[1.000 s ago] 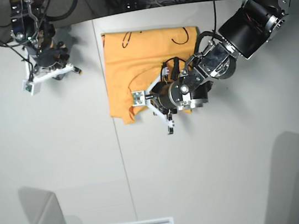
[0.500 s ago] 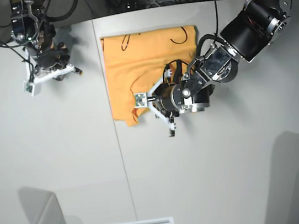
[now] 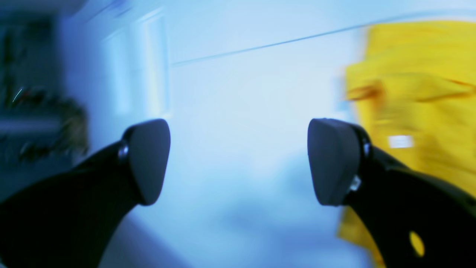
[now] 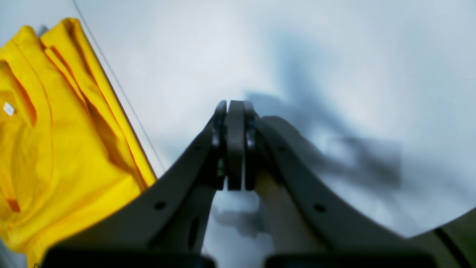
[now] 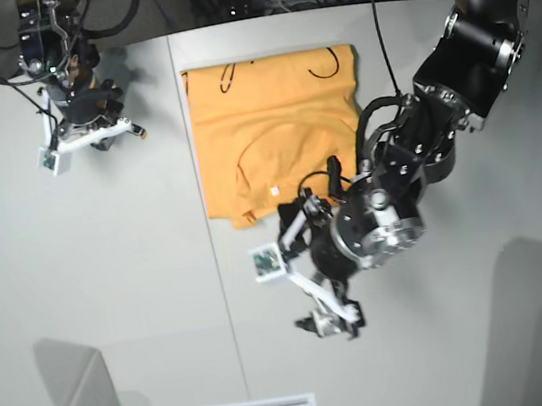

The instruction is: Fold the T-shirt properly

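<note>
Left gripper was released, its fingers spread wide with only table showing between them. It hung just beyond the T-shirt's lower edge as the base view had it, gripping no cloth. It was well above the table; the wrist view was blurred. Right gripper was closed tip to tip on nothing, off to the other side, well apart from the cloth.

T-shirt lay on the table toward the far side, between the two arms, gathered into a rough block. Far edge fairly straight, with curved print lines near both far corners. Lower edge uneven: a loose tip stuck out at the corner nearer the right arm, and a curved layer bulged beside the small white tag.

Step in hand, by my reading: partway through folding, between grasps, main bulk already reduced but not tidy. Next move probably called for drawing both arms back away from the T-shirt, leaving it as it lay.
</note>
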